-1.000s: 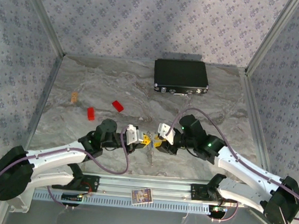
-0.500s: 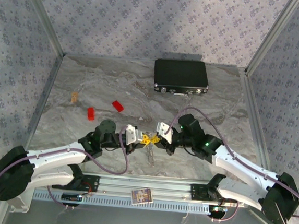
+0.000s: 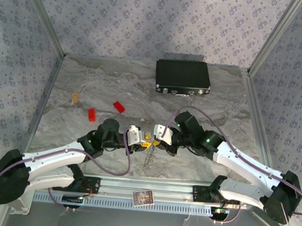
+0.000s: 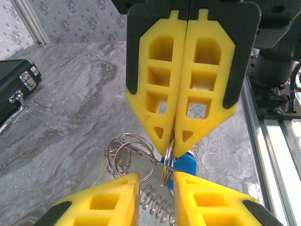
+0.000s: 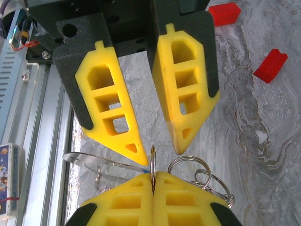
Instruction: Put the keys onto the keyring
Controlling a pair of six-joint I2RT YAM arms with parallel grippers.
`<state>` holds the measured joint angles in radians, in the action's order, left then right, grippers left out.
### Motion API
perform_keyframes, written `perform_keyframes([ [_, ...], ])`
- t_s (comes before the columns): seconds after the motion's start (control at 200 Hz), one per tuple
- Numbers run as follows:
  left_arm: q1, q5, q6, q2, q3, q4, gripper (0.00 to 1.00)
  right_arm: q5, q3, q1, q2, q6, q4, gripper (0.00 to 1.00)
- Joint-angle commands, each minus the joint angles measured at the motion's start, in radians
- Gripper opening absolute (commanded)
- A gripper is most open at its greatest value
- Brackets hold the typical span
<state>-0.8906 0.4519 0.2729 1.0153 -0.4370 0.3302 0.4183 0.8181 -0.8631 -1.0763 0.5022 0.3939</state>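
– Keyring (image 4: 157, 207): where do we find it?
– We see it as a fine, coiled, silvery strand low in the left wrist view. It hangs with a cluster of small split rings (image 4: 129, 150) between the left tool (image 5: 158, 150) and the right tool (image 4: 173, 149), over the near middle of the tabletop (image 3: 90, 81). We cannot tell whether it touches the marbled surface.
– And what goes on it?
– We make out a blue key (image 4: 186, 165), its plastic head just behind the tips of the right tool and right beside the ring cluster.
– How do the tools stand?
– The right tool has its yellow fingers pressed together, clamped on a thin metal ring (image 5: 153, 153) that we see edge-on. The left tool faces it tip to tip with its fingers apart. That ring stands in the gap, and we see neither left finger pressing on it.
– What else lies around?
– Two red blocks (image 3: 119, 107) lie to the left, farther back on the tabletop and well apart from the tools. A black case (image 3: 183, 76) sits at the far side, a little right of centre.
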Motion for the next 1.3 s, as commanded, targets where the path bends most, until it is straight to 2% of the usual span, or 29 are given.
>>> perform_keyframes([
  [0.0,-0.005,0.014,0.023,0.000,-0.036,-0.032,0.25,-0.033,0.061,-0.020,-0.017,0.058,0.080,0.00],
  [0.14,-0.004,0.027,0.025,0.011,-0.045,-0.028,0.20,-0.053,0.099,-0.048,-0.047,0.084,0.110,0.00],
  [0.375,-0.004,0.049,0.012,0.007,-0.036,-0.005,0.04,-0.013,0.067,-0.037,-0.016,0.057,0.046,0.00],
  [0.43,-0.005,0.053,0.004,0.003,-0.026,0.009,0.00,0.002,0.034,-0.020,0.009,0.030,0.008,0.09],
  [0.55,-0.005,0.047,-0.032,-0.006,0.020,0.102,0.00,0.054,-0.052,0.023,0.076,-0.045,-0.093,0.27],
  [0.59,-0.004,0.047,-0.046,-0.004,0.038,0.144,0.00,0.073,-0.085,0.037,0.097,-0.076,-0.133,0.29],
  [0.72,-0.004,0.041,-0.091,0.004,0.082,0.268,0.00,0.110,-0.177,0.065,0.157,-0.153,-0.260,0.31],
  [0.869,-0.005,0.051,-0.106,0.021,0.095,0.316,0.00,0.135,-0.251,0.085,0.197,-0.208,-0.372,0.31],
  [1.294,-0.005,0.081,-0.110,0.041,0.081,0.332,0.00,0.197,-0.259,0.096,0.152,-0.231,-0.393,0.31],
])
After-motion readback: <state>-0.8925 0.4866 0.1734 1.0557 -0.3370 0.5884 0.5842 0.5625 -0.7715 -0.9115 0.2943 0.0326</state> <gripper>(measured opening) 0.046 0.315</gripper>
